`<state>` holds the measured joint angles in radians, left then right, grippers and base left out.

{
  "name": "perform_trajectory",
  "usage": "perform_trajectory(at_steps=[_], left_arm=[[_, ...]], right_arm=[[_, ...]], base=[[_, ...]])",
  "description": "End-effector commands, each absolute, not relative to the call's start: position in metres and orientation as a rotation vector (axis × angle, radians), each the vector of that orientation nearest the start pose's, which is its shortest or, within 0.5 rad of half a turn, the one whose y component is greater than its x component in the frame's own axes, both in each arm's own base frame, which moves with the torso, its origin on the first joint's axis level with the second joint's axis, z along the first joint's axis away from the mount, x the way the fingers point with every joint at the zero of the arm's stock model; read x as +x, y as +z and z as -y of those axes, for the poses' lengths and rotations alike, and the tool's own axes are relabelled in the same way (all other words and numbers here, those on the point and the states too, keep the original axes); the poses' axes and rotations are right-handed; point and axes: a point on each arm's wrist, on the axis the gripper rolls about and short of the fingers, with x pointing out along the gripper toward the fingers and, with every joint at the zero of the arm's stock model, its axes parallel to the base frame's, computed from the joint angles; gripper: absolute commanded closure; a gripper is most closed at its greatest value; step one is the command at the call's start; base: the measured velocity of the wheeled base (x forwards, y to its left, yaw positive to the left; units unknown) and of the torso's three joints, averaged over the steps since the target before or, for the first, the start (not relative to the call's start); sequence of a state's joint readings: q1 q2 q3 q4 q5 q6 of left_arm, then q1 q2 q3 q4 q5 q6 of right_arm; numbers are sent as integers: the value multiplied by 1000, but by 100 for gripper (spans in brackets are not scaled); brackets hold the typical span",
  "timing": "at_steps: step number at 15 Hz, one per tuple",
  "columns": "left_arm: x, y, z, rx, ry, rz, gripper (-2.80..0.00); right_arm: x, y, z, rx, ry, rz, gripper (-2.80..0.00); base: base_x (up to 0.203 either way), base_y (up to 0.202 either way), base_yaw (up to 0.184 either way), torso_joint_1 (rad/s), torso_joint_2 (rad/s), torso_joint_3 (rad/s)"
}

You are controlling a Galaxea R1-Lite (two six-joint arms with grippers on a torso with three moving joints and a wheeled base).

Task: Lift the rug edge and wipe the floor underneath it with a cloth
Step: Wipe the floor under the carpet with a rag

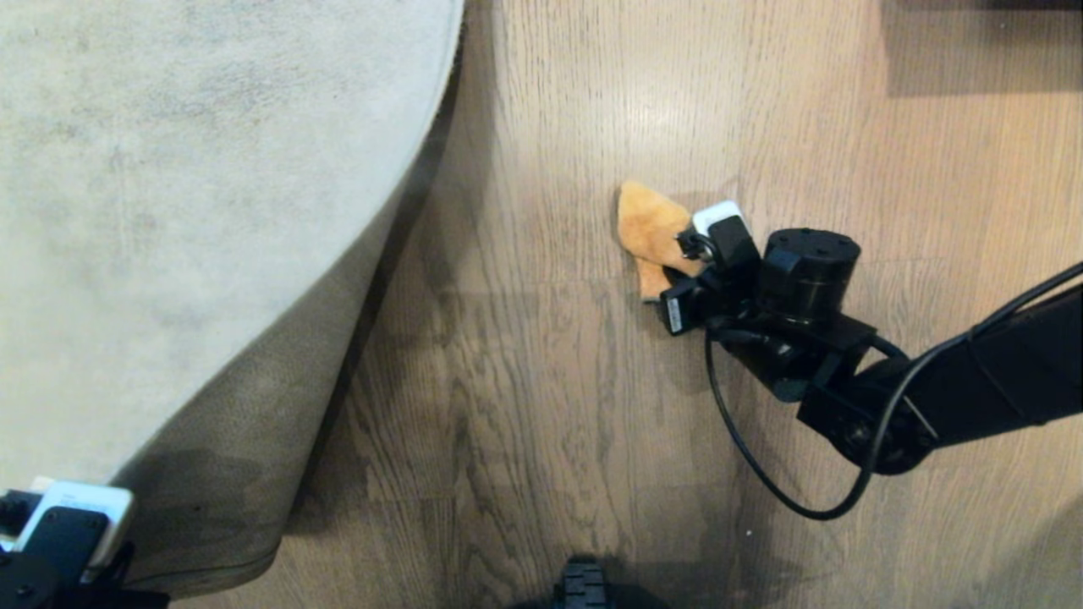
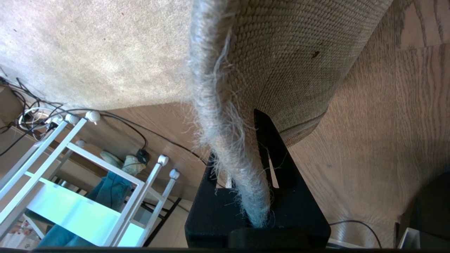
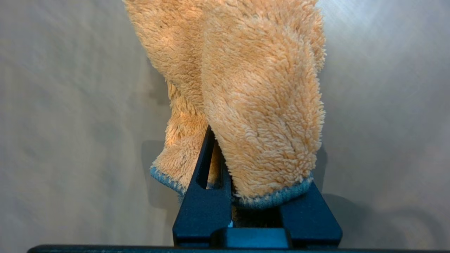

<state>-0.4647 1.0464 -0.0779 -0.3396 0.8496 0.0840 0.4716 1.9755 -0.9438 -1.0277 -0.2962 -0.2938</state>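
Observation:
The pale grey rug (image 1: 169, 169) fills the left of the head view, its corner lifted and curled so the brownish woven backing (image 1: 254, 423) faces the bare wood floor (image 1: 550, 381). My left gripper (image 1: 51, 533) sits at the lower left, shut on the rug edge (image 2: 225, 116), whose frayed pile runs between the fingers (image 2: 267, 147). My right gripper (image 1: 677, 262) reaches in from the right over the exposed planks. It is shut on the mustard-tan cloth (image 1: 647, 228), which hangs ahead of the fingertips onto the floor. In the right wrist view the fluffy cloth (image 3: 260, 88) covers one finger.
The left wrist view shows a white metal rack (image 2: 88, 175), black cables (image 2: 35, 112) and blue fabric (image 2: 109, 189) on the floor past the rug. A dark shape (image 1: 981, 42) lies at the head view's top right. Part of my base (image 1: 579, 588) shows at the bottom edge.

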Motion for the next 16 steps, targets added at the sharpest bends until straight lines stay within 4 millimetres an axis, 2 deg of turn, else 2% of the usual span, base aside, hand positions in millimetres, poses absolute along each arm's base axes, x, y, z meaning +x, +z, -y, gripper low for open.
perform_trajectory(at_steps=[1, 4, 8, 13, 16], left_arm=[[86, 103, 24, 469, 356, -515, 0], [87, 104, 25, 471, 348, -516, 0], [87, 103, 25, 473, 349, -519, 0], [87, 103, 25, 474, 348, -520, 0], [88, 103, 25, 477, 351, -522, 0]], right_arm=[[322, 159, -127, -299, 138, 11, 0], [310, 167, -83, -293, 102, 27, 0], [280, 173, -47, -294, 40, 16, 0], [211, 181, -24, -287, 19, 40, 0], [169, 174, -17, -282, 7, 43, 0]], base=[[0, 0, 0, 0, 0, 0], [0, 0, 0, 0, 0, 0], [0, 0, 0, 0, 0, 0], [0, 0, 0, 0, 0, 0], [0, 0, 0, 0, 0, 0]])
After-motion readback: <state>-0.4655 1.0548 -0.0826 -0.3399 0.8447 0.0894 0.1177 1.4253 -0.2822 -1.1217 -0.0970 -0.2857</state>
